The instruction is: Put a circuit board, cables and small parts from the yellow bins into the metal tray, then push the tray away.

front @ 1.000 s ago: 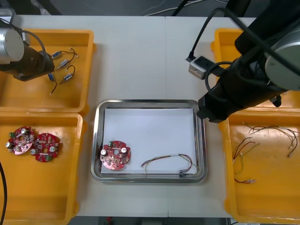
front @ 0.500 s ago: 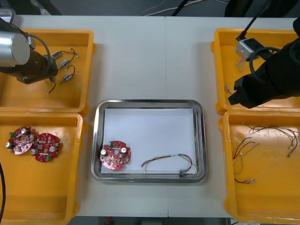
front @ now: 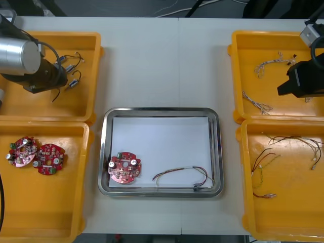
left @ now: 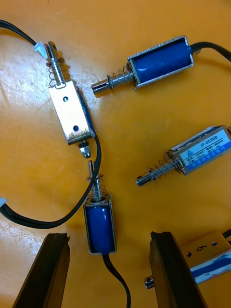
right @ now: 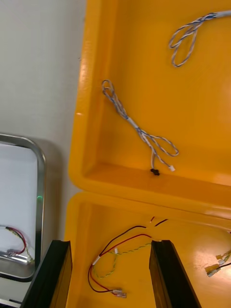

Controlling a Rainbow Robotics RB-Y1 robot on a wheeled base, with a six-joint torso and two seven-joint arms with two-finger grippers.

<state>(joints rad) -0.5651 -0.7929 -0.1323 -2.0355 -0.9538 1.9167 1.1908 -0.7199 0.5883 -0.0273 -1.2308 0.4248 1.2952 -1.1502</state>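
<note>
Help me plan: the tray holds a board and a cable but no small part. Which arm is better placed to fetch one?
Left. The left gripper hangs open over the small metal parts; the right gripper is over cable bins.

Tray (front: 161,110) sits centred between the side bins (front: 30,104); inside it, board (front: 125,168) left, cable (front: 185,175) right.

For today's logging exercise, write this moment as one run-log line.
left gripper: fingers open over small metal parts, far left bin | right gripper: fingers open above right bins | metal tray: circuit board, cable inside
</note>
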